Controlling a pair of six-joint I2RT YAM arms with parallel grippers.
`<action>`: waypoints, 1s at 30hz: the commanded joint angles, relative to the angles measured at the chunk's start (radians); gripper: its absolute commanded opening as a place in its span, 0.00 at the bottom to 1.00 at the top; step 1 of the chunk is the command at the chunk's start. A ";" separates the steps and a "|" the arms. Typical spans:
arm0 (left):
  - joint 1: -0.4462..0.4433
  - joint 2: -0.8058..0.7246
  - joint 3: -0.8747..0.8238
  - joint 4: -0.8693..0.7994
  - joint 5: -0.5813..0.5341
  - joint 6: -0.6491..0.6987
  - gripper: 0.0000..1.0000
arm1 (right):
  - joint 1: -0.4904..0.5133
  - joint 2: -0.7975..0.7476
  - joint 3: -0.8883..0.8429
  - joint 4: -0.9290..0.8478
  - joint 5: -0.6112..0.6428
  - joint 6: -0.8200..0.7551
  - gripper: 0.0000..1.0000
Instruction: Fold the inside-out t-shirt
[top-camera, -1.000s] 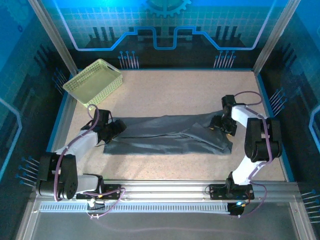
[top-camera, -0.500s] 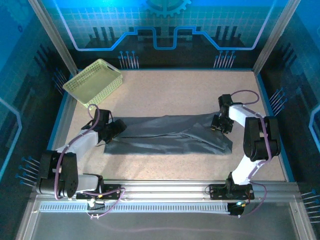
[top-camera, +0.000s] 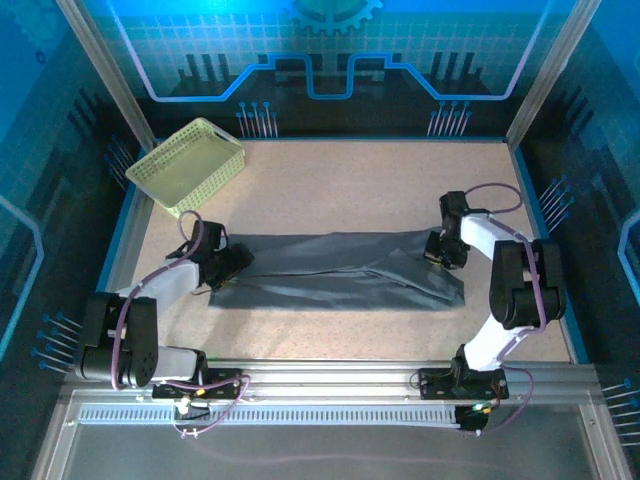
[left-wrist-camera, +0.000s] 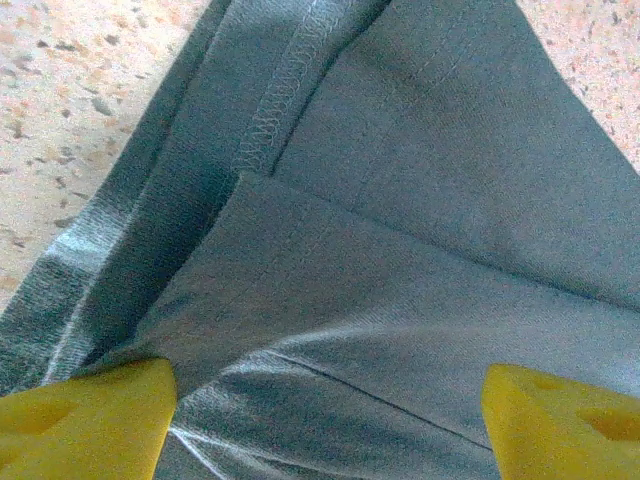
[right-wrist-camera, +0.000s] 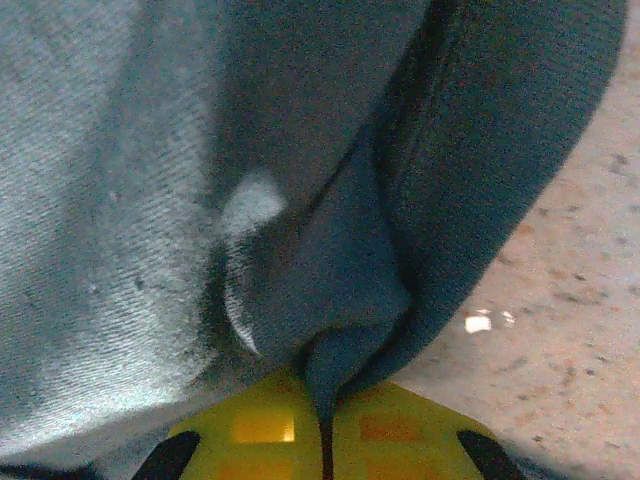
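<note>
The inside-out t-shirt (top-camera: 335, 272) lies as a long dark grey band across the middle of the table, folded lengthwise, its seams showing. My left gripper (top-camera: 232, 266) sits at its left end, open, with both yellow fingertips (left-wrist-camera: 80, 420) wide apart over the wrinkled fabric (left-wrist-camera: 400, 260). At the shirt's right end my right gripper (top-camera: 436, 250) is shut on a pinched fold of the cloth (right-wrist-camera: 340, 290), which runs down between the two yellow pads (right-wrist-camera: 265, 425).
A pale yellow-green lattice basket (top-camera: 187, 165) stands at the back left corner. Blue-edged walls ring the speckled tabletop (top-camera: 350, 185). Bare table lies behind and in front of the shirt.
My right gripper has closed on the shirt's right end. The left gripper is still at the left end and stays open.
</note>
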 joint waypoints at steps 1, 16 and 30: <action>-0.032 0.024 -0.034 -0.032 -0.025 -0.018 0.82 | -0.052 -0.054 -0.017 -0.052 0.073 0.012 0.00; -0.047 -0.123 0.005 -0.115 -0.093 0.028 0.85 | -0.083 -0.099 0.012 -0.104 0.152 -0.010 0.00; -0.109 -0.032 0.132 -0.185 -0.107 0.102 0.76 | -0.051 -0.110 0.071 -0.161 0.265 -0.010 0.00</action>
